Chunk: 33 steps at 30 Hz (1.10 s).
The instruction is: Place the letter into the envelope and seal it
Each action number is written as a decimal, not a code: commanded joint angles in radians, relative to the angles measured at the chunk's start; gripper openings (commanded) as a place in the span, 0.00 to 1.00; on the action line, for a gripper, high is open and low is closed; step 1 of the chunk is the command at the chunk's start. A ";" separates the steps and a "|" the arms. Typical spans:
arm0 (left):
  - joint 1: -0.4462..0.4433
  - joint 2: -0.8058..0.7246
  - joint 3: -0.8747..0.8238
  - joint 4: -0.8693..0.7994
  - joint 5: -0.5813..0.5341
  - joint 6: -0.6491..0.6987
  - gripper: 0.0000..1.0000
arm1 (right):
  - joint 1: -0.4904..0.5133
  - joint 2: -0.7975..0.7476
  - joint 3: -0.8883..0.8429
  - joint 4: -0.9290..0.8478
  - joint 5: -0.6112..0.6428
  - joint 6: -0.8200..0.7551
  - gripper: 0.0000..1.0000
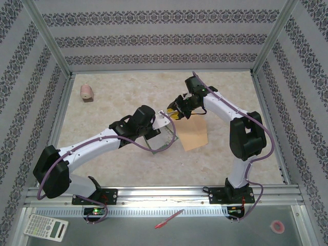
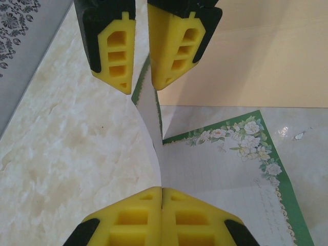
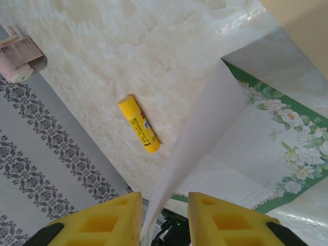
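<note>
Mid-table, the letter (image 2: 225,164) lies half lifted, just left of the tan envelope (image 2: 256,66). The left gripper (image 2: 162,192) is clamped on its raised edge. The right gripper (image 3: 165,202) straddles that edge, jaws apart. The paper looks thin and floppy, so pinch the border gently.

Envelope (image 2: 256,61) — cropped at the top and right edges.
</note>
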 commanded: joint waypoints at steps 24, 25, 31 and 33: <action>-0.015 -0.052 0.009 0.013 -0.067 -0.105 0.31 | -0.006 -0.008 -0.013 0.039 0.050 -0.019 0.00; -0.016 -0.051 0.024 -0.010 -0.073 -0.118 0.33 | -0.005 -0.009 -0.013 0.040 0.050 -0.021 0.00; -0.013 -0.087 0.083 -0.096 -0.070 -0.196 0.60 | -0.014 -0.019 0.002 0.023 0.060 -0.068 0.00; -0.008 -0.106 0.097 -0.120 -0.051 -0.221 0.65 | -0.016 -0.022 0.012 0.009 0.069 -0.090 0.00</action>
